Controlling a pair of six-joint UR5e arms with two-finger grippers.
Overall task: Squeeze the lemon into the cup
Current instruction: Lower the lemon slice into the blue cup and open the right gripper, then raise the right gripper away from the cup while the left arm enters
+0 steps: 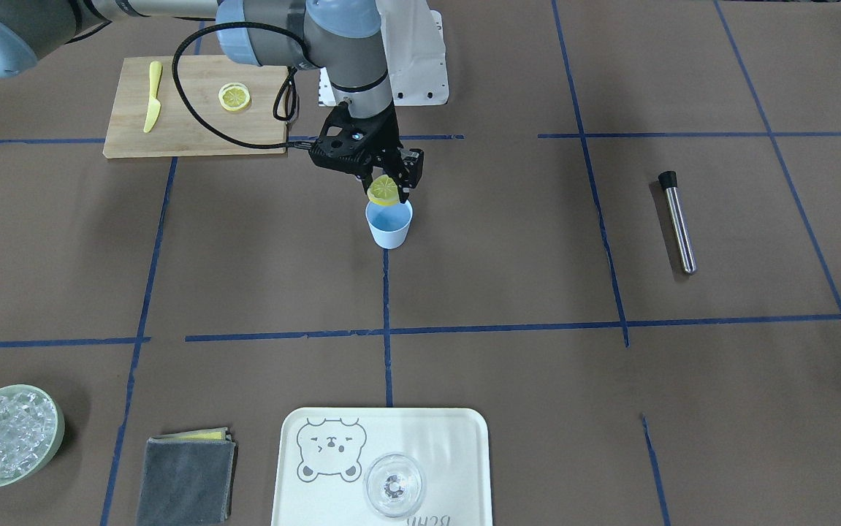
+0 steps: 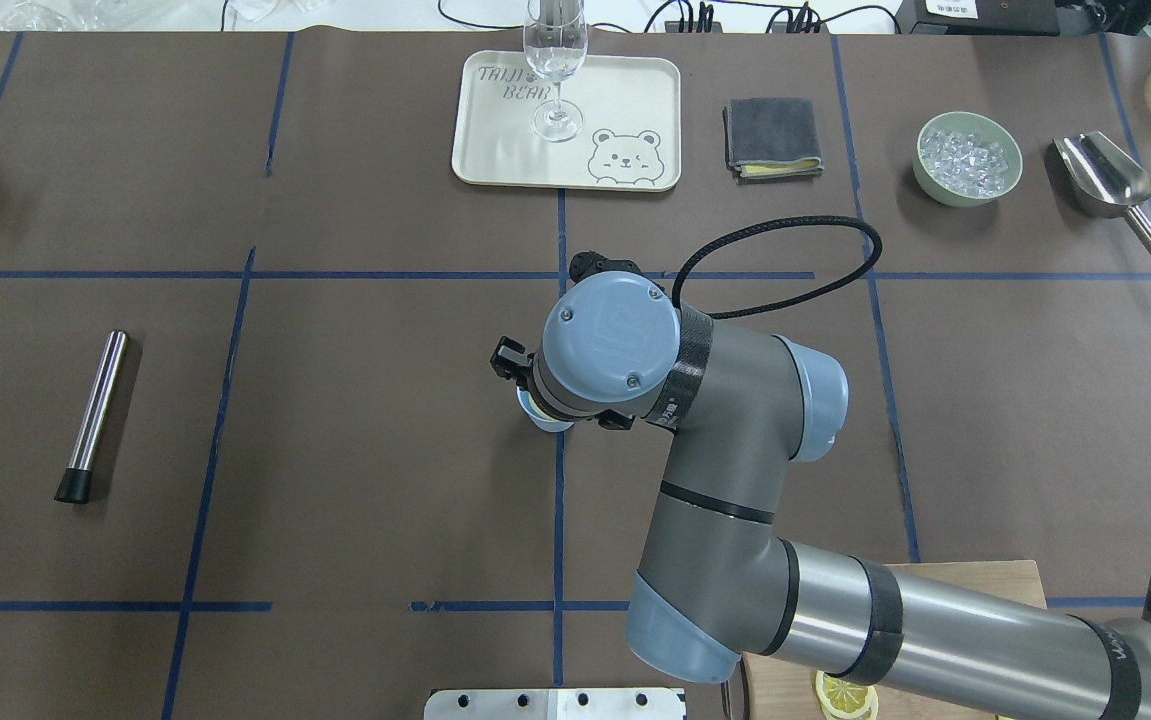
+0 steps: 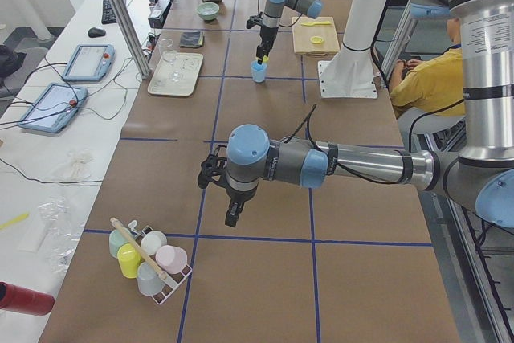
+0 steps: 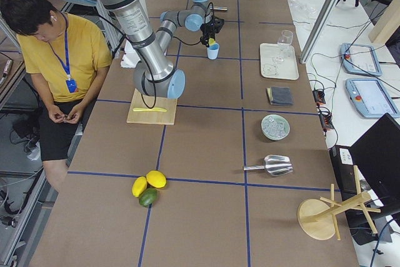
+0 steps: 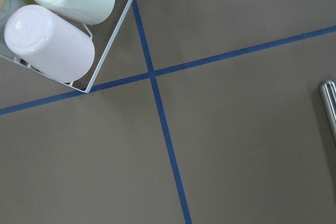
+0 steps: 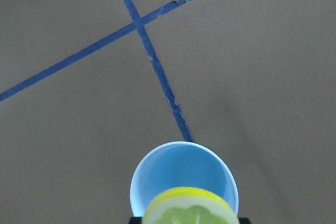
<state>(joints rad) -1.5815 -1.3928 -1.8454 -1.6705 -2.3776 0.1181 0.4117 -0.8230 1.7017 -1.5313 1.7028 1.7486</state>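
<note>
One lemon piece (image 1: 383,189) is clamped by its rind in the right gripper (image 1: 389,192), just above the mouth of the light blue cup (image 1: 389,229) near the table's middle. Far to the left, the left gripper (image 3: 233,214) hangs near a cup rack (image 3: 150,259); I cannot tell its jaw state.

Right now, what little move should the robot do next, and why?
Probably squeeze the lemon harder right there: the right gripper holds it just above the cup, over its open mouth, so drops would likely land inside.
</note>
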